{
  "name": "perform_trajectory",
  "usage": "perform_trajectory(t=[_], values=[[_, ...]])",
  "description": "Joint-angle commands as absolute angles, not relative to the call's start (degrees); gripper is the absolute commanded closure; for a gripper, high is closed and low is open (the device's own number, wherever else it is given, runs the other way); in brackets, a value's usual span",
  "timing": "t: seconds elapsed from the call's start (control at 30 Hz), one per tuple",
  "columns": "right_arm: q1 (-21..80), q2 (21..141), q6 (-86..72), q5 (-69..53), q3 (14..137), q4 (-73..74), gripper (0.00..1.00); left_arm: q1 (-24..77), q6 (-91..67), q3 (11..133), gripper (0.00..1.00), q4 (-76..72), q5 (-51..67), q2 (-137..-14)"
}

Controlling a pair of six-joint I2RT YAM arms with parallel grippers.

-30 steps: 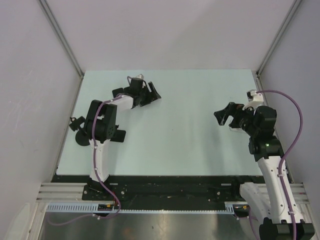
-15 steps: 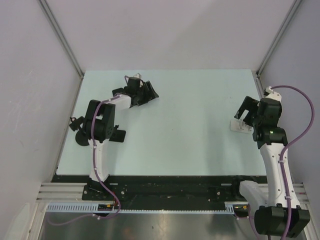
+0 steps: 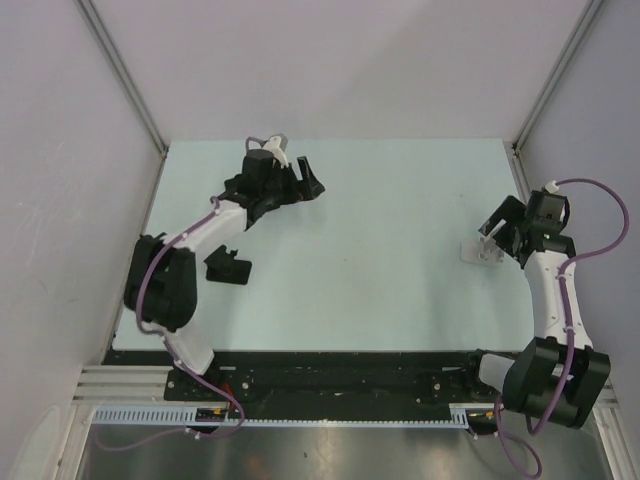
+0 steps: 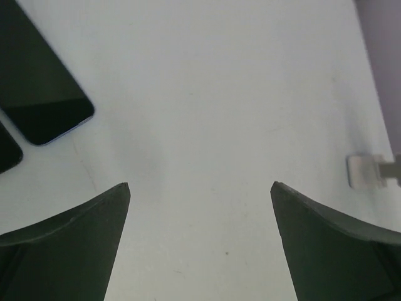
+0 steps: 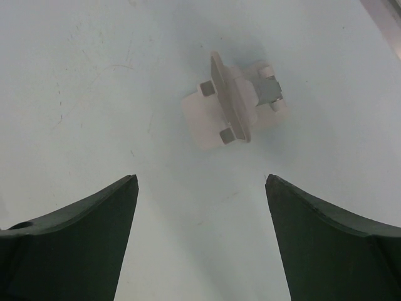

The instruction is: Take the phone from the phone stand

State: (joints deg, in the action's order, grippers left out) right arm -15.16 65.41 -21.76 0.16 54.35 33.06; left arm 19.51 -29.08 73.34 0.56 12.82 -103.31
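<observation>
The white phone stand (image 3: 478, 252) sits at the table's right side with nothing on it. From above it shows as a small plate with pegs (image 5: 235, 106). My right gripper (image 5: 200, 179) hangs open just short of it, apart from it, beside the stand in the top view (image 3: 497, 228). The dark phone (image 3: 228, 267) lies flat on the table at the left, also showing at the upper left (image 4: 37, 81) of the left wrist view. My left gripper (image 4: 200, 185) is open and empty over bare table, toward the far side (image 3: 310, 183).
White walls with metal rails close in the pale green table (image 3: 380, 300) on three sides. A second dark shape (image 4: 6, 150) at the left wrist view's edge is too cut off to identify. The stand also shows at that view's right edge (image 4: 369, 172).
The left arm rose, uncovering the phone, and its jaws opened wider. The right arm swung back to the right, leaving the stand in plain view.
</observation>
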Motion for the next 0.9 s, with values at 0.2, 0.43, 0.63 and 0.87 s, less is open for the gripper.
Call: perform_trajectory(t=[0.2, 0.43, 0.63, 0.87], values=[[-18.63, 74.43, -25.84, -3.87, 56.43, 25.49, 0.20, 22.68, -11.96, 60.83, 0.00, 7.55, 19.16, -78.86], [-19.60, 78.48, -25.05, -1.67, 56.25, 23.03, 0.35, 22.76, -6.51, 55.73, 0.00, 10.55, 18.20, -72.95], [-19.34, 78.93, -23.91, -1.40, 55.64, 22.24, 0.69, 25.31, -2.29, 56.25, 0.00, 12.30, 15.12, -71.37], [-12.40, 75.15, -19.53, -2.89, 55.37, 21.45, 1.00, 29.26, 1.84, 56.69, 0.00, 13.27, 14.85, -71.37]])
